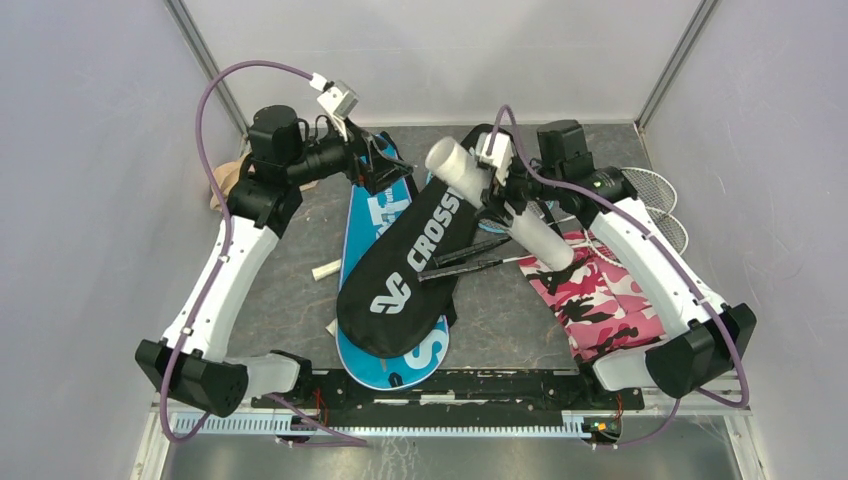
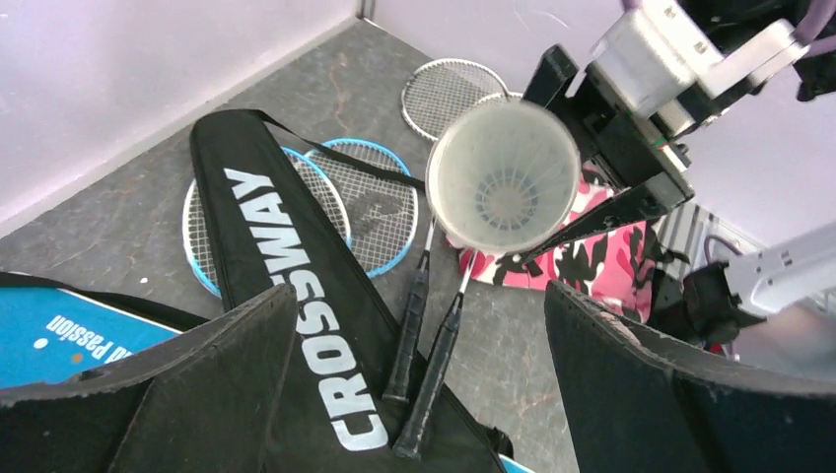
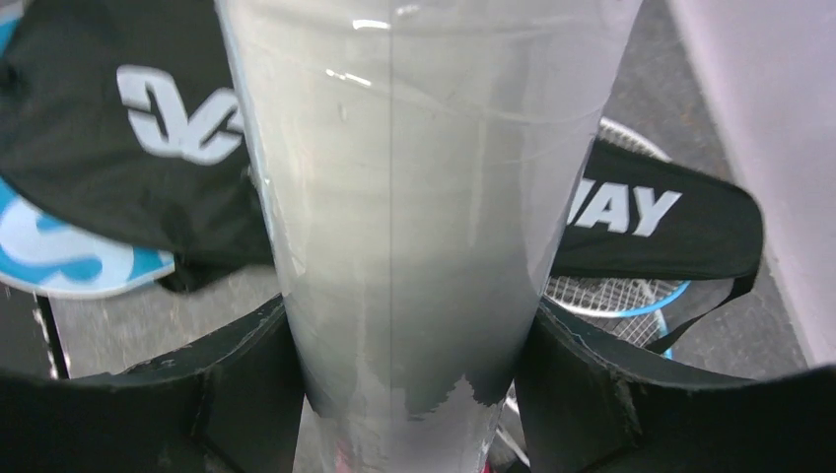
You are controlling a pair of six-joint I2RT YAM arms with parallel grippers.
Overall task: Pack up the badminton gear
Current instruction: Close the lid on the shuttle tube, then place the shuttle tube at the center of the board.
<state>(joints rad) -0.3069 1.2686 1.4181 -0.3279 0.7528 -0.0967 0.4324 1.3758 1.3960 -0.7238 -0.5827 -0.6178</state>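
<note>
My right gripper (image 1: 503,197) is shut on the long white tube (image 1: 497,203) and holds it tilted above the table; in the right wrist view the tube (image 3: 414,197) fills the gap between the fingers. Its open end (image 2: 503,172) faces the left wrist camera, with a shuttlecock (image 2: 507,200) inside. My left gripper (image 1: 384,168) is open and empty above the upper end of the blue SPORT cover, on which the black CROSSWAY cover (image 1: 410,265) lies. Blue rackets (image 2: 367,202) lie partly under the black cover. Silver rackets (image 1: 652,197) lie at the back right, their handles on the black cover.
A pink camouflage cloth (image 1: 600,297) lies at the right under the right arm. A tan cloth bundle (image 1: 226,180) sits at the back left behind the left arm. A small white piece (image 1: 326,270) lies left of the covers. Walls close in on three sides.
</note>
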